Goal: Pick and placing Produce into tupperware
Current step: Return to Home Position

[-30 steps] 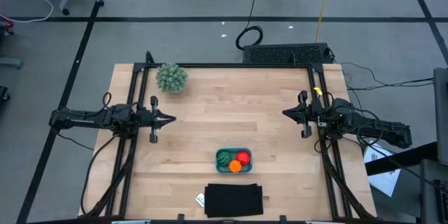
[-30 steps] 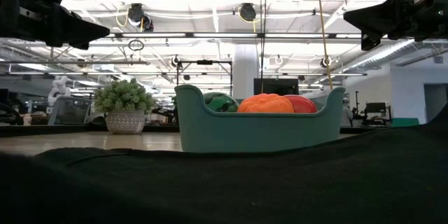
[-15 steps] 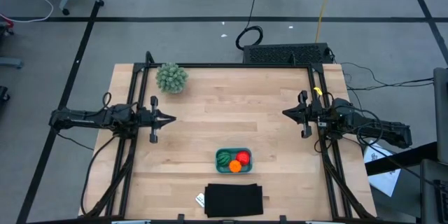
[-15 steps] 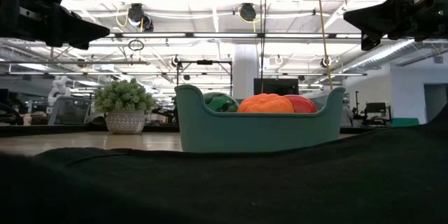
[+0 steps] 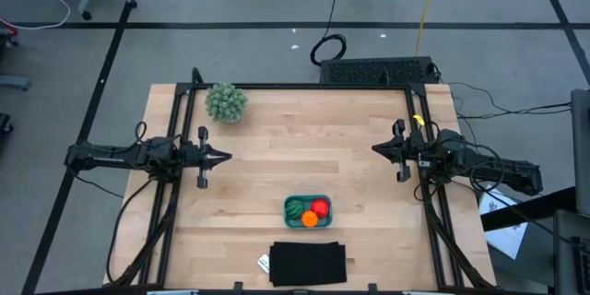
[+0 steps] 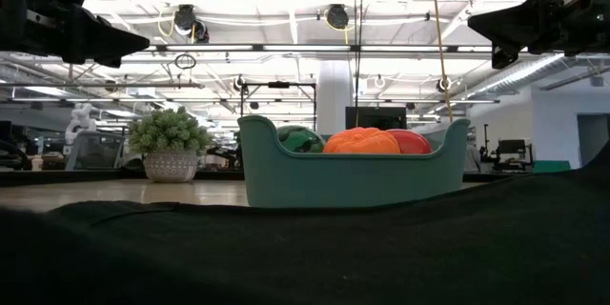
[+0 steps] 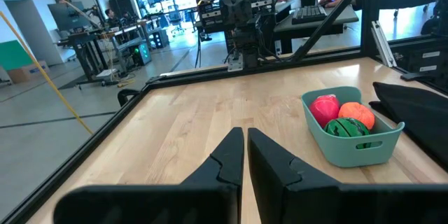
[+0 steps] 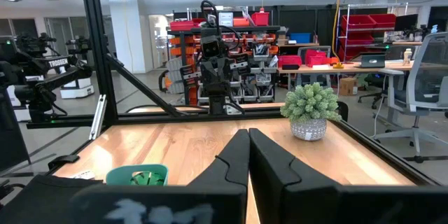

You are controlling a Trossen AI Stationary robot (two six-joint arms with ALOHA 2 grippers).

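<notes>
The tub (image 5: 307,211) sits low and centre in the high view, on the bench (image 5: 304,138), just above a black mat (image 5: 308,263). All three pieces lie inside it: the green one (image 5: 294,209) at left, the red one (image 5: 320,206) at right, the orange one (image 5: 310,220) below them. The left fingers (image 5: 219,157), at mid-left, and the right fingers (image 5: 379,148), at mid-right, are pressed together on nothing. Both pairs point inward, well apart from the tub, which lies below and between them. A plant (image 5: 226,102) stands at the bench's upper left.
</notes>
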